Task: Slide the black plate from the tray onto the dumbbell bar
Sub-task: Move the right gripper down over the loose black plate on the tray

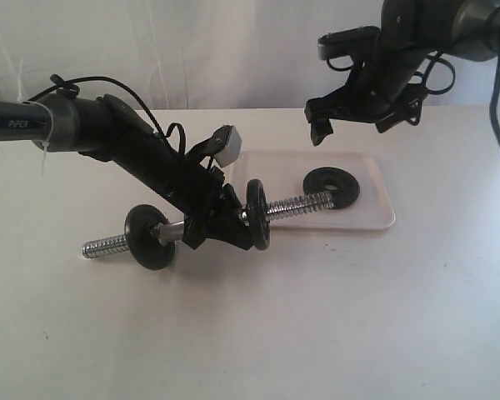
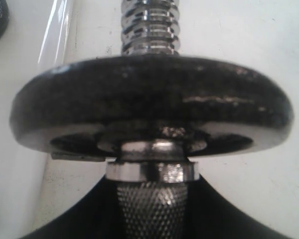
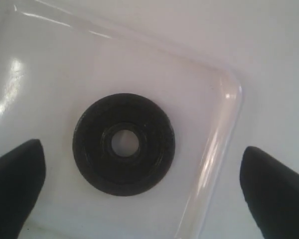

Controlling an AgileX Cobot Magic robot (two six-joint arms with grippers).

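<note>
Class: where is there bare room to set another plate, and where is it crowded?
Free: white table in front of the chrome dumbbell bar; white plastic tray's end beyond the round black iron plate. Crowded: between the bar's mounted discs, where the left hand grips.

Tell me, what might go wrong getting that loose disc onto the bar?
The black plate lies flat in the tray, so the right arm's open jaws may skid off its thin edge. Its hole is small; a slight tilt could jam it on the threaded dumbbell bar.

white table, pale curtain behind
</note>
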